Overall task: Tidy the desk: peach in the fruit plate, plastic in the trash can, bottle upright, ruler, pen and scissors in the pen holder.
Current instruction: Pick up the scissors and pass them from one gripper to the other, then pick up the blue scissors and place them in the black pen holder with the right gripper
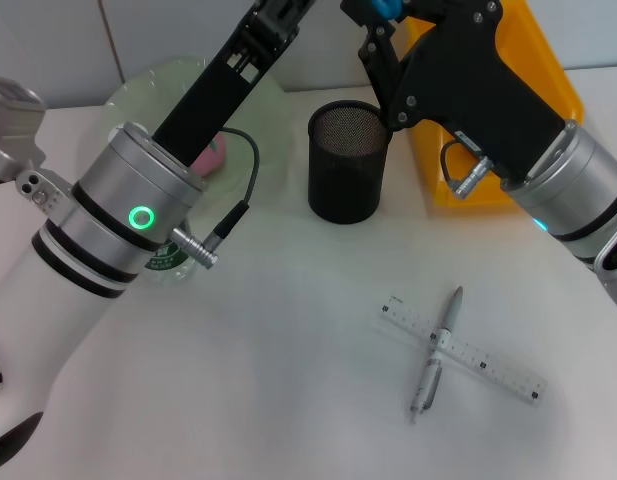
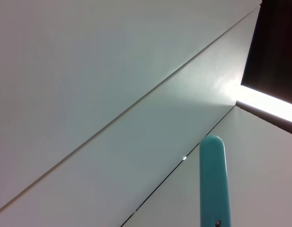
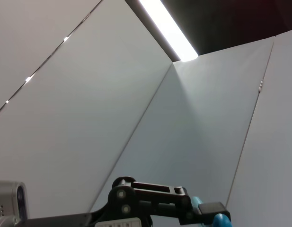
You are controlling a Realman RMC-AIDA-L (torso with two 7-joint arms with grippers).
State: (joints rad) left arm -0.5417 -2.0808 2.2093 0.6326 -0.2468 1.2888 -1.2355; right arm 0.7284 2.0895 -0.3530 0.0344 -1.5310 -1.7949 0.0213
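The clear ruler [image 1: 466, 352] lies flat on the white desk, front right, with the silver pen [image 1: 435, 357] crossed over it. Further back stands the black mesh pen holder [image 1: 345, 162], nothing showing inside it. On the pale green fruit plate [image 1: 153, 88] at the back left rests a pink peach [image 1: 214, 152], half hidden by my left arm. Under that arm shows a scrap of the bottle's green label [image 1: 168, 261]. The scissors and plastic are out of view. Both arms are raised. My right gripper [image 1: 380, 10] is high above the pen holder. My left gripper [image 2: 213, 182] faces the wall.
A yellow bin [image 1: 493, 110] stands at the back right, behind my right arm. The desk's front middle and front left are bare white surface. The wrist views show only wall panels, a ceiling light and parts of my grippers.
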